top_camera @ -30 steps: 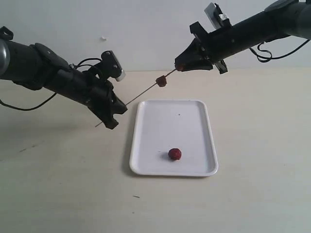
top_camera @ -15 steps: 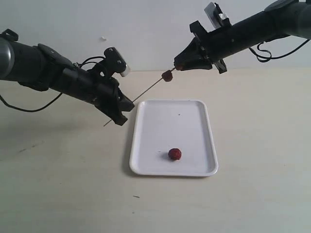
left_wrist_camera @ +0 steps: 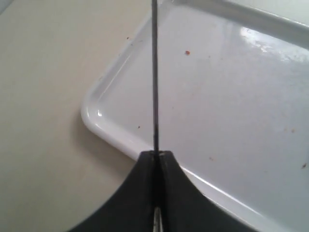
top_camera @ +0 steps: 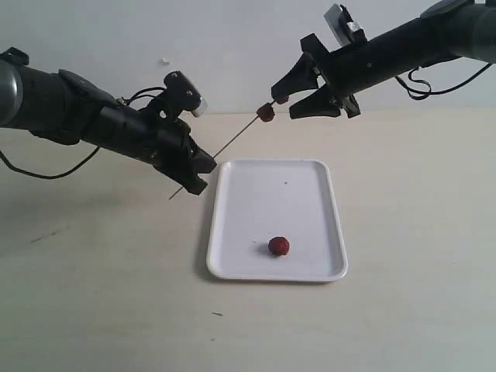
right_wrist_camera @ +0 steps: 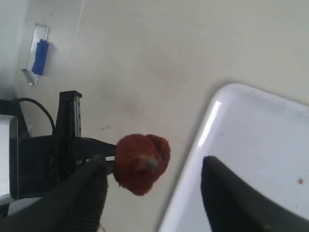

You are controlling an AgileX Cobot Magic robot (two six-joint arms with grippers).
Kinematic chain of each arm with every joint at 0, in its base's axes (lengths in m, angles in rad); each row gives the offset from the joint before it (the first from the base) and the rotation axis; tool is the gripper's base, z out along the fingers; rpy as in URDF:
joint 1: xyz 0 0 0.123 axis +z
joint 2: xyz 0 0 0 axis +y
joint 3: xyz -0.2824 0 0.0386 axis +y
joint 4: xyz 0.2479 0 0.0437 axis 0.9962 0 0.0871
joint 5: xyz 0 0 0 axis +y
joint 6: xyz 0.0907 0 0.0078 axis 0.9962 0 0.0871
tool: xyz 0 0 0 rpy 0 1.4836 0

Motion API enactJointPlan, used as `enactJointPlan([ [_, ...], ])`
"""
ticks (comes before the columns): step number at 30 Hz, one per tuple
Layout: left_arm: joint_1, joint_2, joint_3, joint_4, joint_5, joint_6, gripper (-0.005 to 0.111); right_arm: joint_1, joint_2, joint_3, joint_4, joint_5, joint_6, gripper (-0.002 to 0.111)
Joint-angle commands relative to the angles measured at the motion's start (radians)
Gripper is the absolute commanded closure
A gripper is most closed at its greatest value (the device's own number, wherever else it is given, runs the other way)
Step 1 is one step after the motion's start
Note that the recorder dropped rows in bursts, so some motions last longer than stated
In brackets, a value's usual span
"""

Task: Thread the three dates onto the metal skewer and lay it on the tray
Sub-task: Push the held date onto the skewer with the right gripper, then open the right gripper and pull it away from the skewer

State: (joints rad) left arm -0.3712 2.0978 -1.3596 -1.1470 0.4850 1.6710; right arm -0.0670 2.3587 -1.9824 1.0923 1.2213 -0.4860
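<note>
My left fingers (top_camera: 195, 174) are clamping the thin grey metal skewer (top_camera: 232, 144), slanting up toward my parted right fingers (top_camera: 280, 85) beside its wrinkled red-brown date (top_camera: 266, 114); another date (top_camera: 279, 246) is lying below on the white rectangular tray (top_camera: 232, 271).

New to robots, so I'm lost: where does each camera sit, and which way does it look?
Exterior: off the arms, facing the table; shows tray, loose date, skewer, left arm, right arm.
Left wrist: on the left arm, looking along the skewer over the tray; shut jaws show.
Right wrist: on the right arm, looking past open jaws at the skewered date.
Shared: both wrist views catch the tray.
</note>
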Motion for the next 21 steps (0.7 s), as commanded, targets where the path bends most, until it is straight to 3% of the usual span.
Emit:
enactJointPlan([
  [1, -0.005, -0.01, -0.005, -0.019, -0.043, -0.02, 0.107, -0.007, -0.018, 0.001, -0.001, 0.0, -0.01, 0.048],
  [11, 0.004, -0.01, -0.005, -0.017, -0.114, -0.118, 0.107, -0.025, -0.094, 0.001, -0.068, 0.0, -0.027, 0.048],
  [17, 0.011, -0.01, -0.005, -0.017, -0.19, -0.318, 0.107, -0.02, -0.182, 0.001, -0.265, 0.0, 0.001, 0.048],
  [21, 0.045, -0.021, -0.005, -0.013, -0.177, -0.422, 0.107, 0.023, -0.25, 0.002, -0.528, 0.0, 0.097, 0.048],
])
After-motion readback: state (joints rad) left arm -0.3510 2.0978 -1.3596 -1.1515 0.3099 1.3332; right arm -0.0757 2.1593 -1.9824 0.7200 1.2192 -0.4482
